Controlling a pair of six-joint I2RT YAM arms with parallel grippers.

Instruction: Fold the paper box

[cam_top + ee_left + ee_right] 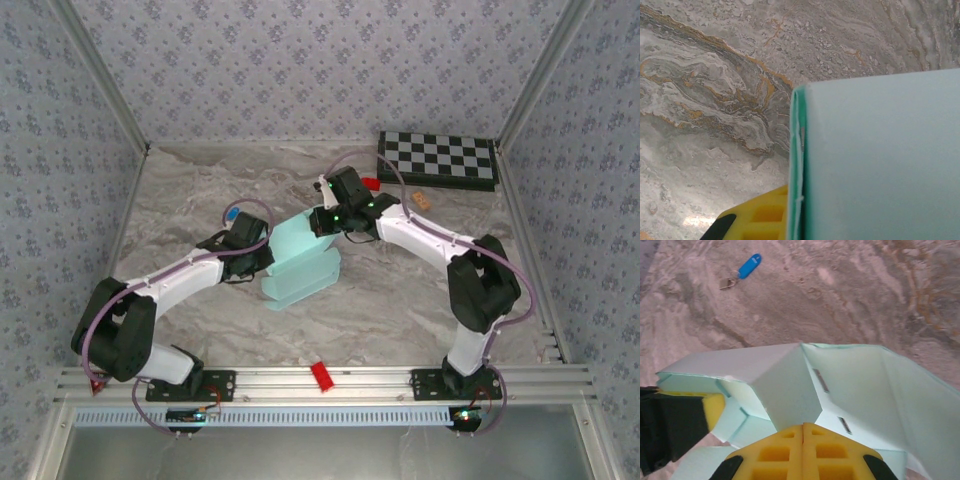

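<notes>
The paper box [300, 268] is a pale light-blue card shape, partly folded up, in the middle of the marble table. My left gripper [266, 254] is at its left side. In the left wrist view the left gripper [798, 220] is shut on an upright wall of the paper box [880, 160]; one yellow finger [760, 217] shows left of the card edge and the other is hidden behind the card. My right gripper [325, 221] is at the box's far end. Its yellow fingers are shut together [802, 432], with their tips against a folded flap of the paper box [785, 385].
A black-and-white checkerboard [437, 160] lies at the back right, with a small tan piece [420, 201] beside it. A blue tag with a key ring [749, 266] lies on the table left of the box. One red piece [322, 376] sits on the front rail and another [369, 183] behind the right gripper.
</notes>
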